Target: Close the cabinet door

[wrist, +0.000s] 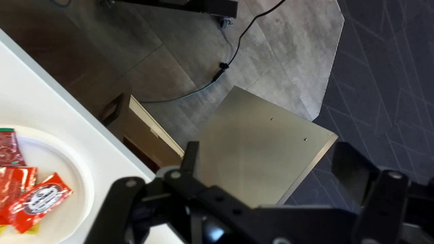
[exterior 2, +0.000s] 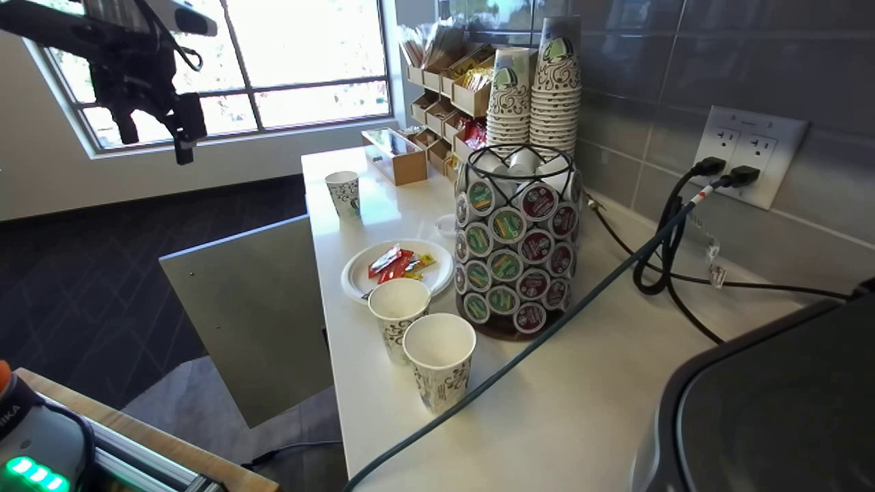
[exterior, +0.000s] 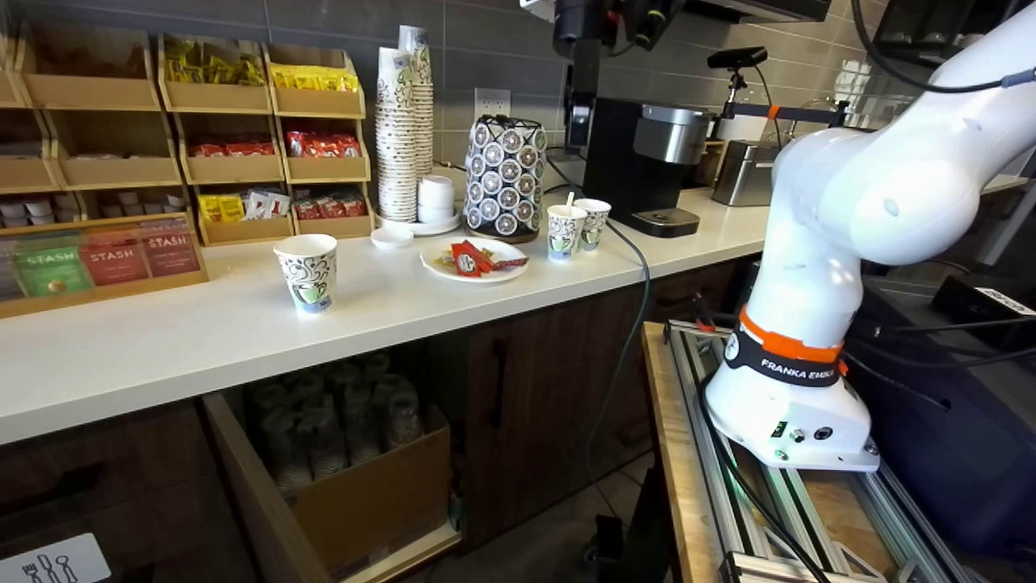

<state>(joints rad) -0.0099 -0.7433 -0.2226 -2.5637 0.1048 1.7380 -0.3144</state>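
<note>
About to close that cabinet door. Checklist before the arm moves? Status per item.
1. Cabinet door shut: not ok, stands open.
2. Gripper empty: ok, open and holding nothing.
3. Gripper touching door: not ok, hangs higher and apart from it.
4. Cardboard box out of the door's closing path: ok, appears to sit fully inside.
5. Floor cable clear of door swing: cannot tell, clearance under the door isn't shown.

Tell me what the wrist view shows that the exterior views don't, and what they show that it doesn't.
Only the wrist view clearly shows a caster, under the end of a black bar.

Only the exterior views show stacked paper cups and the wall outlet.

All share the cabinet door, standing open, the plate with its packets, and the claw.
</note>
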